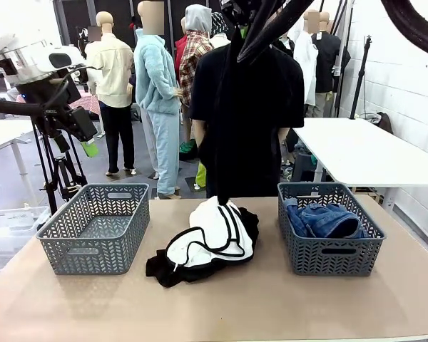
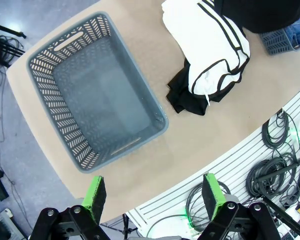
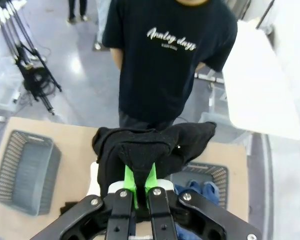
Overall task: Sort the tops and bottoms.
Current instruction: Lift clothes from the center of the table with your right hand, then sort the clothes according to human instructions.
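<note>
Black garment (image 3: 155, 145), clenched in the right gripper (image 3: 141, 183), must clear the pile (image 1: 210, 239) before swinging over; left gripper (image 2: 153, 189) stands released.

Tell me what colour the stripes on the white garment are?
Black. The white garment shows best in the left wrist view.

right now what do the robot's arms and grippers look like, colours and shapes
The left gripper is black, with bolted linkage fingers tipped by flat, bright green pads. The right gripper has the same black bolted links and green pads. In the front view the left arm has a white rounded casing above a black wrist section, with thin black cables beside it.
</note>
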Controlling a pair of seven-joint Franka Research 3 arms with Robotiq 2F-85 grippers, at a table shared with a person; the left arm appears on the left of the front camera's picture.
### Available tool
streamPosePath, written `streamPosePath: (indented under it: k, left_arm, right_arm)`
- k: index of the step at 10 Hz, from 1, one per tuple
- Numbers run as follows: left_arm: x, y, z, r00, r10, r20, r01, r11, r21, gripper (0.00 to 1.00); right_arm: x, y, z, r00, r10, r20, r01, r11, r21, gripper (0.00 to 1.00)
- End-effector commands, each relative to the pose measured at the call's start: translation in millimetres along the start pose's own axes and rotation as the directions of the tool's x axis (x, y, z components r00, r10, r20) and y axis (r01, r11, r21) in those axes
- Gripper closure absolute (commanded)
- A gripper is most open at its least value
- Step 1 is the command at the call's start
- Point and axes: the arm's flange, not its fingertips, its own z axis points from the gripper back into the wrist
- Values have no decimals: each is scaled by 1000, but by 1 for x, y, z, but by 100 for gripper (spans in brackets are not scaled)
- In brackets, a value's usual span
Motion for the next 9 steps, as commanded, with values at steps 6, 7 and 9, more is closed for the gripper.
streamPosePath:
  k: [6, 7, 9]
  left_arm:
    - [-2, 1, 0, 1000, 4, 14, -4, 1000, -6, 0]
    - [-2, 1, 0, 1000, 4, 14, -4, 1000, -6, 0]
    - [-2, 1, 0, 1000, 4, 14, -4, 1000, -6, 0]
  right_arm:
    - [2, -7, 10, 999, -37, 23, 37, 999, 12, 100]
    - [2, -7, 10, 999, -37, 23, 37, 999, 12, 100]
    - [2, -7, 10, 999, -37, 23, 37, 999, 12, 100]
